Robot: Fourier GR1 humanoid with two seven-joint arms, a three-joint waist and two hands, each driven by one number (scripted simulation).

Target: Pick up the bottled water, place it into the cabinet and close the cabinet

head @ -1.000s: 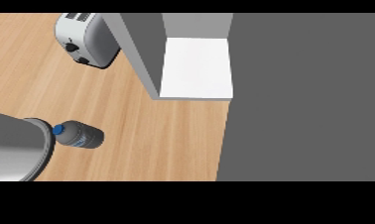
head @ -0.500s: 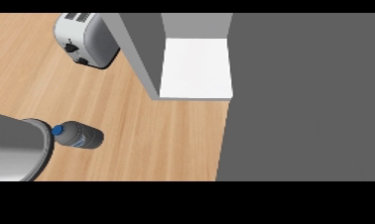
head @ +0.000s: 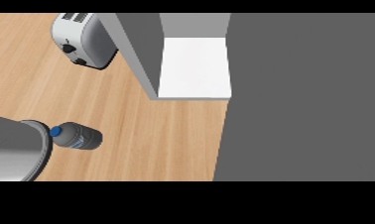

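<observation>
- Right now neither hand is anywhere to be seen, so whether the fingers are open, closed or gripping something cannot be told.
- Down at the lower left stands the bottled water (head: 76, 136): a small dark translucent bottle with a blue cap, seen almost from above, on the wooden surface (head: 147, 134).
- Touching it or just beside it sits a big rounded metal vessel (head: 21, 149), grey and glossy, cut off by the view's left edge.
- That closeness is the first hazard, to my eye: a hand reaching for the bottle from that side could bump the vessel, or find no room to curl round the bottle.
- Second worry: the bottle looks smooth and round, so a poor grasp could tip it and let it roll across the pale wood-grain surface.
- Up the middle is the cabinet (head: 139, 54), with flat matte grey walls and a plain white shelf (head: 196, 67) showing inside, so it stands open.
- The bottle is well apart from that shelf, so there is a long carry ahead, and the cabinet's grey wall could catch the bottle on the way in.
- A wide dark grey panel (head: 300, 99) fills the right; it may be the door, though I cannot tell.
- Upper left, a shiny chrome toaster (head: 82, 39) with black knobs sits just beside the cabinet's wall.
</observation>
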